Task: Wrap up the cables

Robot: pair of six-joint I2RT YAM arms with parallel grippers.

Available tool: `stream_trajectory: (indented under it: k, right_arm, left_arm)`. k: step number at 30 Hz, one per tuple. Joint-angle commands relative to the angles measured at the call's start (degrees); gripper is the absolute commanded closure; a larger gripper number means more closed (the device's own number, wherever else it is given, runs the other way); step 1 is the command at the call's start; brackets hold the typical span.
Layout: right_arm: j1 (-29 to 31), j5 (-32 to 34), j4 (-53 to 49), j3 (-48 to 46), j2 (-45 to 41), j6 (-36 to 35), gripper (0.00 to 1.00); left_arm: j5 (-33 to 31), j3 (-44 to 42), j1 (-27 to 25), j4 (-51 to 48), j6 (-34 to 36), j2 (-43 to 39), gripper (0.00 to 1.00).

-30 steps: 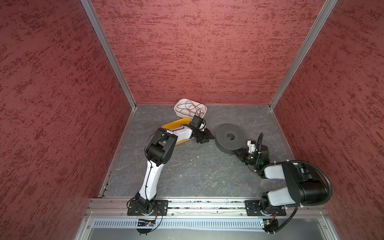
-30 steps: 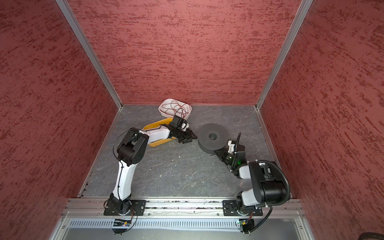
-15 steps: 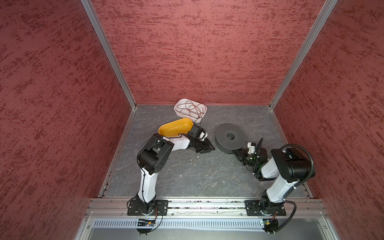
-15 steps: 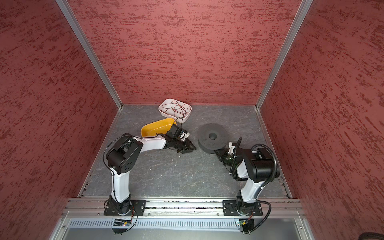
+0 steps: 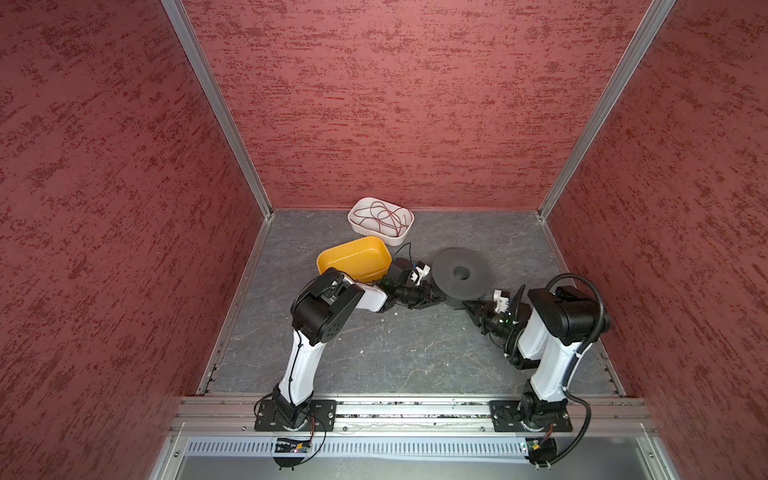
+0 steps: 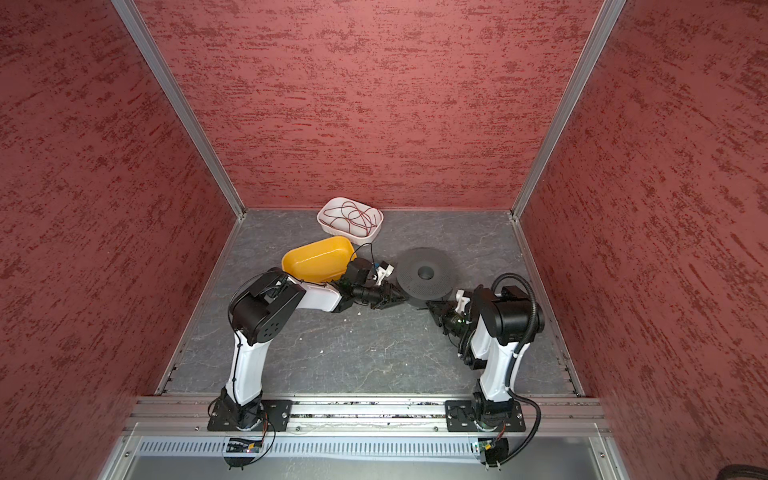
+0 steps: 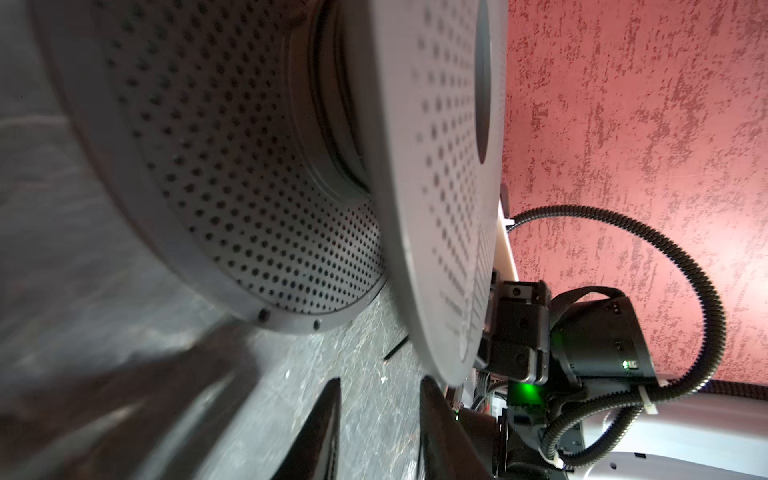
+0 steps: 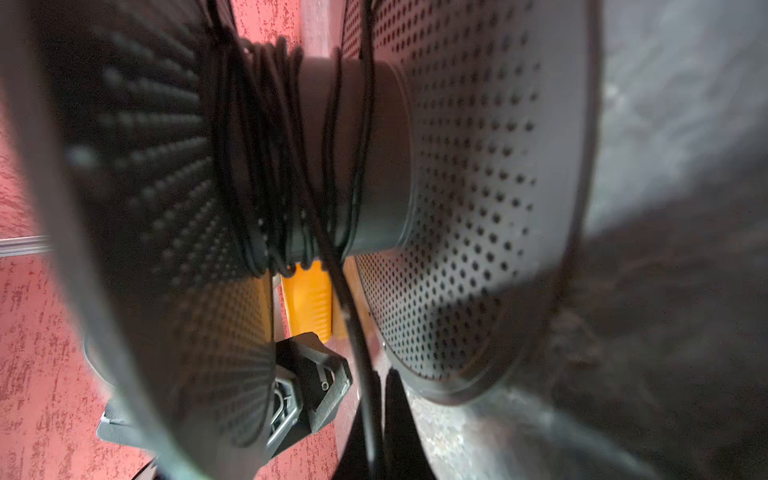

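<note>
- The right jaws were shut on the cable [image 8: 351, 320], pinching the thin black strand between their tips just at the near rim of the spool [image 5: 459, 274].
- From that pinch the cable ran fairly straight into the gap between the spool's two perforated discs. There it joined several loose, uneven turns lying round the hub [image 8: 386, 158].
- The left jaws stood partly open with nothing visible between them. Their tips were low over the desk [image 5: 374, 353], just beside the spool's rim on its other side.
- The spool lay flat on the desk between the two arms.
- The step in hand looked like winding, partway through: the right side fed the cable while the left was placed to steady or turn the spool. How much cable was left unwound could not be told.
- The next move called for carrying the strand round the hub under light tension, kept between the discs. The left jaws would need to brace the spool so it did not slide or tip.
</note>
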Motion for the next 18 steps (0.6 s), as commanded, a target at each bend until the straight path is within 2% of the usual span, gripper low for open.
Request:
stream_trajectory:
  k: [1, 11, 18]
  right_arm:
    - [0.7, 1.4, 9.5, -0.5, 3.3, 3.7, 1.00]
    - [1.8, 3.9, 7.1, -0.5, 0.7, 2.6, 1.00]
    - [2.5, 5.4, 7.6, -0.2, 0.9, 3.1, 1.00]
  left_arm:
    - [-0.7, -0.9, -1.1, 7.2, -2.8, 1.0, 0.68]
    - [-2.0, -0.3, -2.4, 4.2, -4.5, 2.7, 0.68]
    - [-2.6, 0.4, -3.5, 6.0, -7.1, 4.8, 0.68]
